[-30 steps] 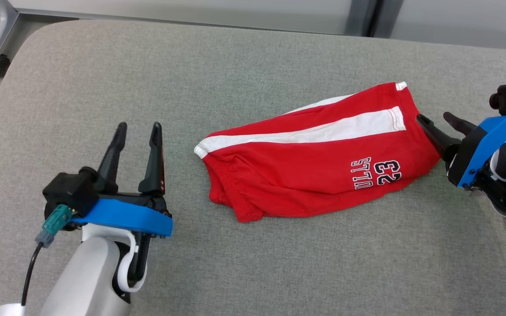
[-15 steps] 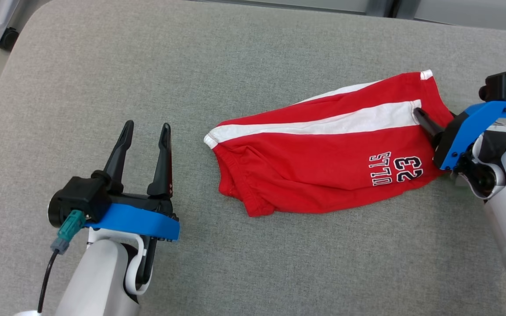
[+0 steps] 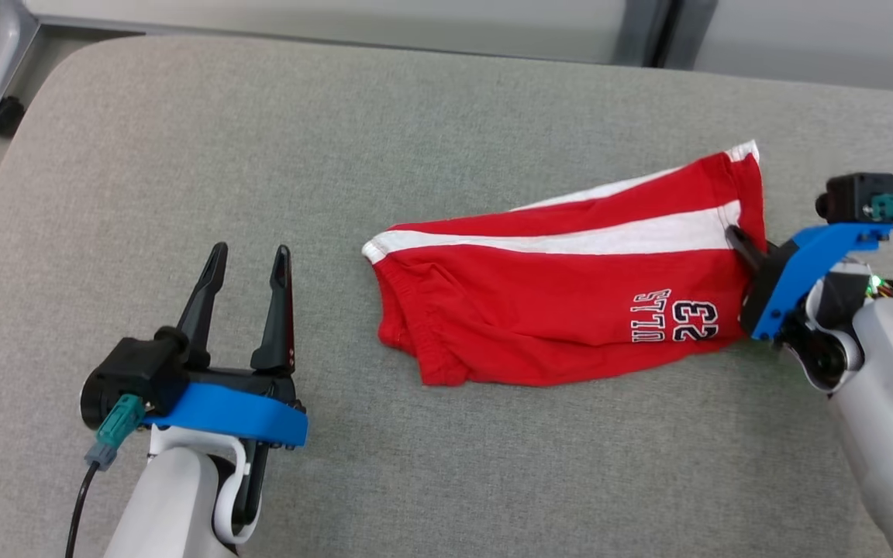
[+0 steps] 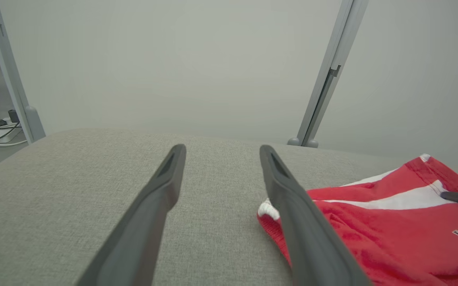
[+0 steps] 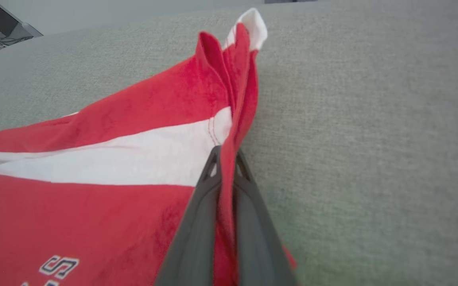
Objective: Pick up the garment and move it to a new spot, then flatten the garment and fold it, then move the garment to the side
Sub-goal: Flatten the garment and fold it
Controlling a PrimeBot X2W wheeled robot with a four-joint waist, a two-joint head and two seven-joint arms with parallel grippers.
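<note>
Red white-striped fabric shorts (image 3: pixel 555 318) lie on the grey cloth-covered counter (image 3: pixel 260 155). The right end effector (image 5: pixel 226 157) is clamped on their hem, and the left end effector (image 3: pixel 251 250) has its fingers spread apart.

Bare grey surface (image 3: pixel 431 155) runs along the whole far side and the near edge, so you can pass a gripper there. The red shorts (image 3: pixel 555 310) lie right of the middle and block any low path across it. Your left gripper (image 3: pixel 251 249), jaws apart, stands near their left end with a strip of bare surface between. Your right gripper (image 3: pixel 732 232) is clamped on their right hem. Beyond the far edge stand a grey post (image 3: pixel 644 31) and a wheeled leg (image 3: pixel 1 54).
</note>
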